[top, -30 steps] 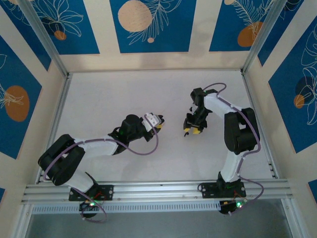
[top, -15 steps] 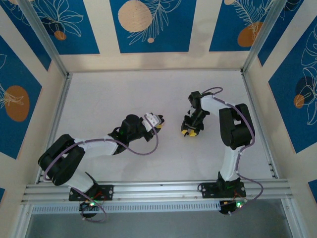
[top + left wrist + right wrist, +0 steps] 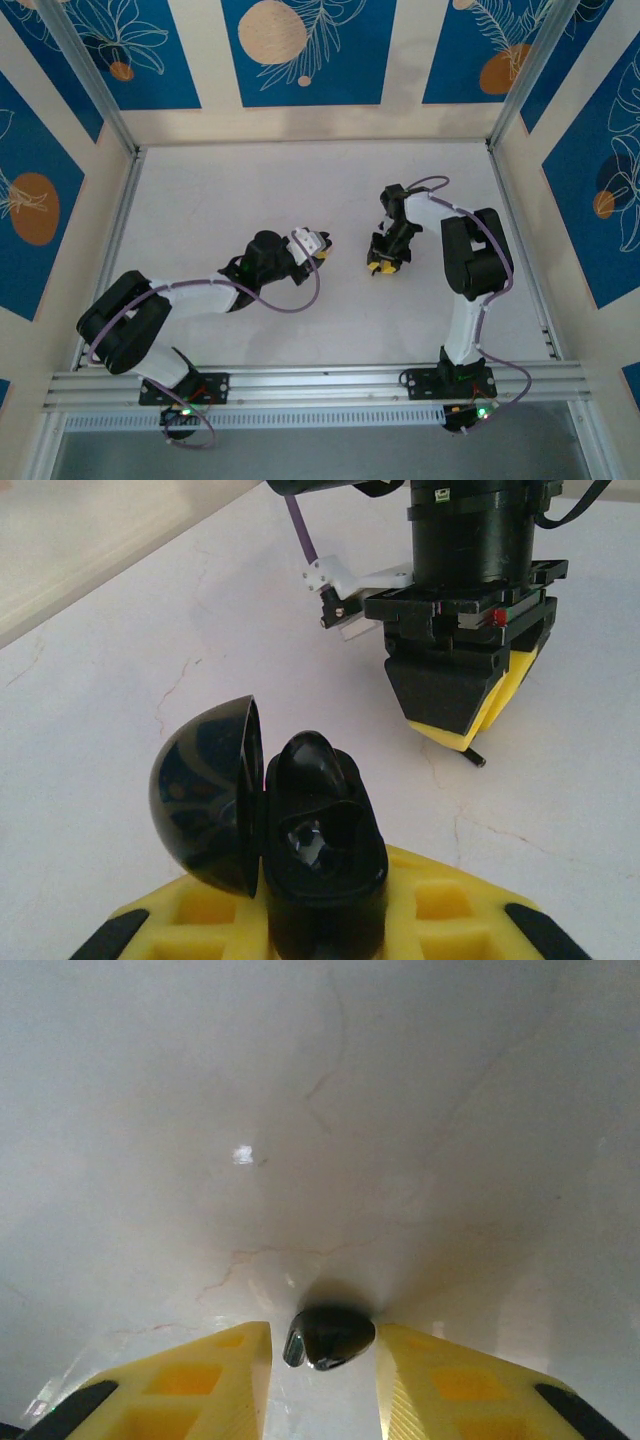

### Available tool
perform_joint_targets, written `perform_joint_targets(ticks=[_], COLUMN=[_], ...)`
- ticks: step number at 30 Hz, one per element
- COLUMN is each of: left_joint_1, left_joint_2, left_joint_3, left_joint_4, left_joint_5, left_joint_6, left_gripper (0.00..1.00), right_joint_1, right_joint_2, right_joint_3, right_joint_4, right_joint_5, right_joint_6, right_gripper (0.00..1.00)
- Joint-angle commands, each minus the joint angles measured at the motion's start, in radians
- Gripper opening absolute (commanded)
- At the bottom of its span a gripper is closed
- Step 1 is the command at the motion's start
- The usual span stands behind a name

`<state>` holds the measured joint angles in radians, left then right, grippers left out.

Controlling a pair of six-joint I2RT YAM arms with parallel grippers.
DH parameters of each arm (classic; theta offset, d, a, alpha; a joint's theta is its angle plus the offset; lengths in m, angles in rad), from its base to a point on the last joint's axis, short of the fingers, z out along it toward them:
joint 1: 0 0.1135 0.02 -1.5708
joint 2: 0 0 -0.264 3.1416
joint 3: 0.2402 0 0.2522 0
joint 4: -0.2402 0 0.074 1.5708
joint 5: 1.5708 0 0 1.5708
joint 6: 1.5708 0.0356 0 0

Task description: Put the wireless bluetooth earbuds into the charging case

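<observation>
My left gripper (image 3: 322, 925) is shut on the black charging case (image 3: 322, 830), holding it upright well above the table. The case's domed lid (image 3: 205, 792) is swung open to the left, and its cavity looks dark and glossy. In the top view the left gripper (image 3: 318, 250) sits at table centre and my right gripper (image 3: 382, 266) is a short way to its right, pointing down at the table. A tiny black earbud (image 3: 330, 1336) lies on the white surface between the right gripper's (image 3: 325, 1334) yellow fingers (image 3: 235, 1370). The jaws stand close on either side, with thin gaps. The earbud's stem (image 3: 474, 759) pokes out under those fingers.
The white tabletop (image 3: 220, 200) is ringed by an aluminium frame (image 3: 310, 380) and patterned blue walls. Purple cables loop along both arms. The two grippers are about a hand's width apart.
The right arm has shifted slightly left and lowered its gripper to the table, and its jaws have narrowed around the earbud. The left arm and the case have stayed still.
</observation>
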<state>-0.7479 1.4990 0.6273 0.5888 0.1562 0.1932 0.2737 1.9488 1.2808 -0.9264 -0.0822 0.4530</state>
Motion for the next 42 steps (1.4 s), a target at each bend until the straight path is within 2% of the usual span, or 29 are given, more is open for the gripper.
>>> perform_joint_targets(ticks=[1,6,17,23,34,42], left_joint_1=[0.01,0.009,0.009,0.009,-0.002,-0.021], left_joint_2=[-0.005,-0.006,0.004,0.059,0.217,0.323], left_joint_3=[0.024,0.022,0.018,-0.003,0.019,0.067], left_joint_4=[-0.005,-0.007,-0.007,0.076,0.241,0.338], left_joint_5=[0.026,0.025,0.026,0.042,0.098,0.123], left_joint_6=[0.006,0.007,0.016,0.008,-0.035,-0.067], left_gripper=[0.21,0.21,0.21,0.19,0.18,0.18], right_joint_1=[0.007,0.011,0.015,0.027,0.061,0.112], right_joint_2=[0.027,0.035,-0.027,-0.158,-0.501,-0.656], right_joint_3=[0.008,0.005,-0.031,-0.124,-0.385,-0.485], right_joint_4=[-0.002,0.0,0.074,0.183,0.454,0.574], right_joint_5=[-0.007,0.005,0.06,0.084,0.095,0.082], right_joint_6=[0.0,0.001,-0.004,-0.001,-0.003,-0.033], right_gripper=[0.32,0.32,0.21,0.19,0.18,0.18])
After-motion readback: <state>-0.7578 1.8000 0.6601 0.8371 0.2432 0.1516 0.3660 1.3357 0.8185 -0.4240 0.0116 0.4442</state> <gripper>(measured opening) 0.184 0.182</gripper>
